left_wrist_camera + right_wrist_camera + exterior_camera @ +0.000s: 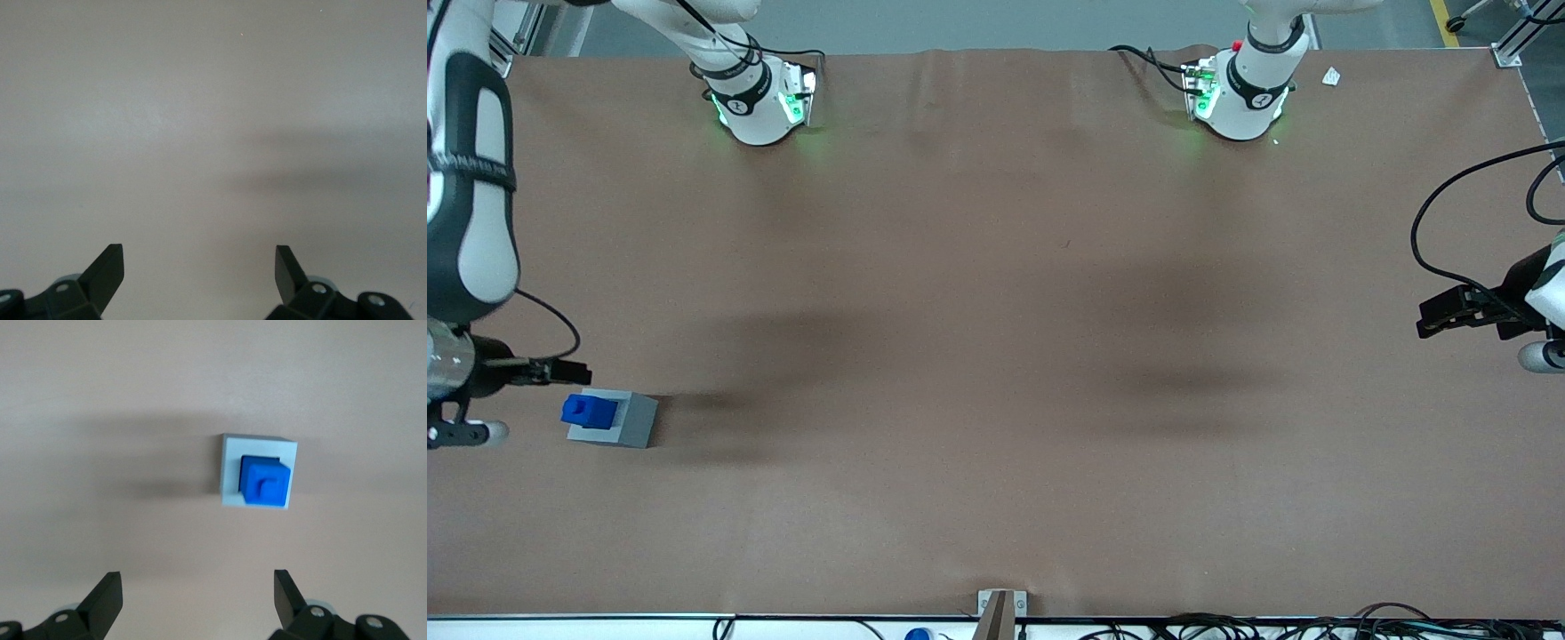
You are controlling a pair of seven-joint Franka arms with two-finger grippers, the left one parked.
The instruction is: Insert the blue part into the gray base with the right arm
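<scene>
One light, stiff blue part (265, 480) sits in the base (230, 470), graspable by its flat sides; the gripper (193, 600) hangs above with fingers open.

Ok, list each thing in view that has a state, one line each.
blue part: seated in the gray base's recess, standing proud of it, not held.
gray base: flat on the table, recess filled by the blue part.
gripper: open, empty, apart from both blocks.
</scene>
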